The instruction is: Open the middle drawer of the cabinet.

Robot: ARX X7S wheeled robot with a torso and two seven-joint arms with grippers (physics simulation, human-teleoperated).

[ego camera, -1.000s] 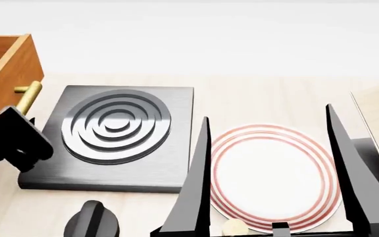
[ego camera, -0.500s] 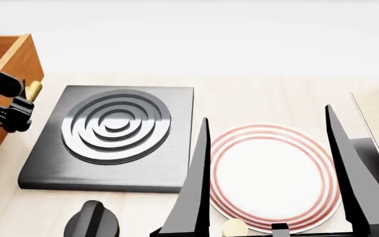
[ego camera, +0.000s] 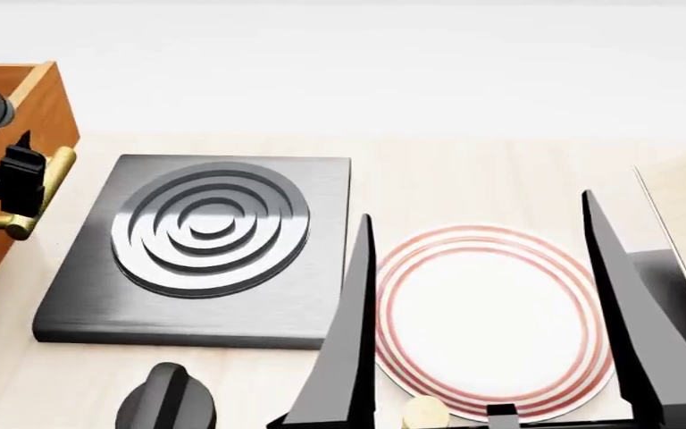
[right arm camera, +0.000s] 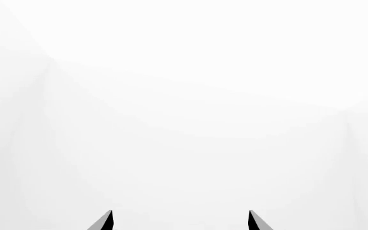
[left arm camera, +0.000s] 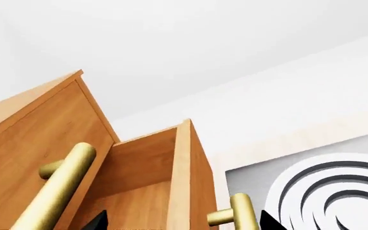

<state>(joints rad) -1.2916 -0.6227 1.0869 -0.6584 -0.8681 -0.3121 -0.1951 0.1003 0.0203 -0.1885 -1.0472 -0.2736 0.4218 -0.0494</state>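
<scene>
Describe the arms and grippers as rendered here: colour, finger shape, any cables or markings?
Both are plain black. The right gripper has two long flat fingers tapering to sharp points, like blades, on a black base. The left gripper shows a blocky black body with a dark grey cylindrical link behind it; its tips look similarly pointed in the wrist view. No cables or markings visible.

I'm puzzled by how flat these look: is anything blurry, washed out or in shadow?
Nothing is blurred. Right wrist view: nearly all white, only two dark tips of the right pincer. Head view: even light, a faint shadow under the hotplate. Left wrist view: crisp, with sheen on the handle.
</scene>
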